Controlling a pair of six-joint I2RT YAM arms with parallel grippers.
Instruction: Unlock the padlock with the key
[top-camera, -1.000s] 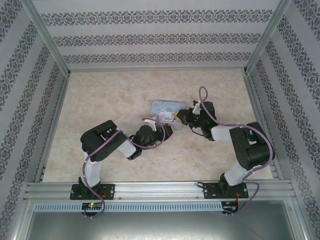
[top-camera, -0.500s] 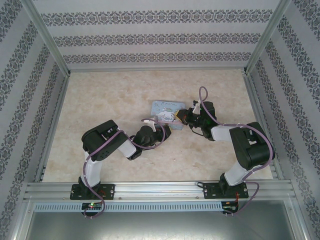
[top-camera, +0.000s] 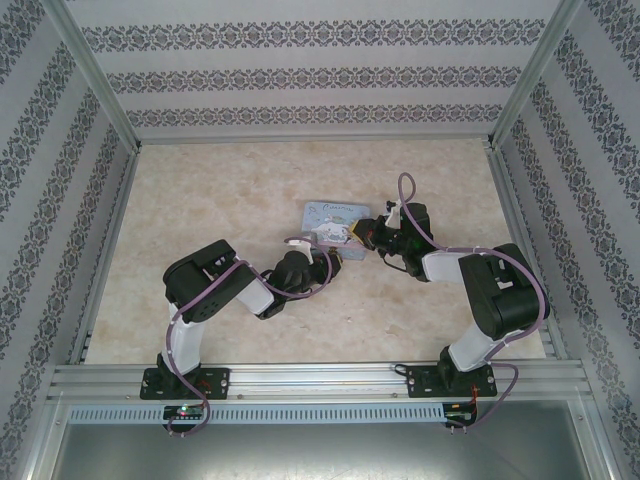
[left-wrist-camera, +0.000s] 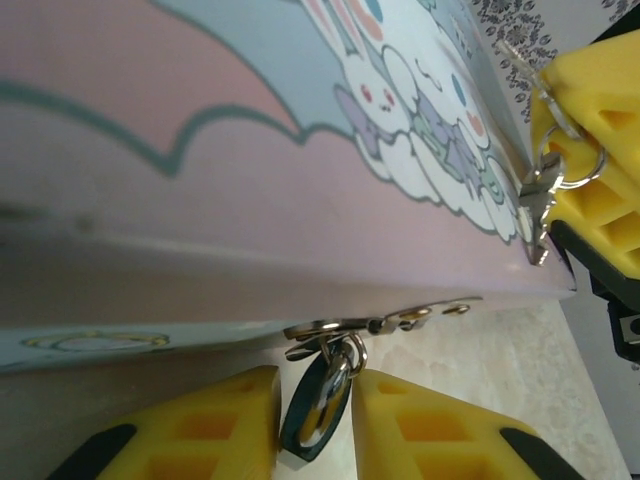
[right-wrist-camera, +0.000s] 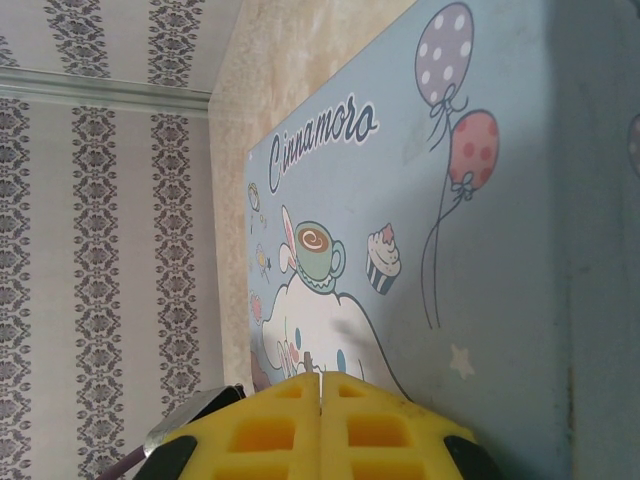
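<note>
- Left wrist view: padlock (left-wrist-camera: 318, 415), bluish-teal body, hangs by its shackle from a metal hasp (left-wrist-camera: 400, 320) on the near front edge of the tin (left-wrist-camera: 250, 180).
- Left gripper (left-wrist-camera: 316, 400) brackets the padlock: one yellow finger (left-wrist-camera: 215, 430) on each side, almost no gap. Cannot tell whether they press it or only flank it.
- Key (left-wrist-camera: 537, 205), small and silvery here, sits at the tin's right front corner on a thin ring (left-wrist-camera: 578, 168), well to the right of the padlock and apart from it.
- Key and ring are at the tip of the right gripper's yellow finger (left-wrist-camera: 595, 190) and look pinched there.
- Right wrist view: right gripper (right-wrist-camera: 320, 385) is closed, pads meeting along one seam, just over the tin's printed lid.
- Tin lid is pastel blue with a cartoon rabbit, balloons and a cupcake.
- Top view: tin lies flat near the middle of the beige table (top-camera: 200, 200). Both arms reach in, left from the near left, right from the near right, and their tips are apart: left at the tin's near edge, right over the right side of the lid.
- Patterned walls stand around the table.
</note>
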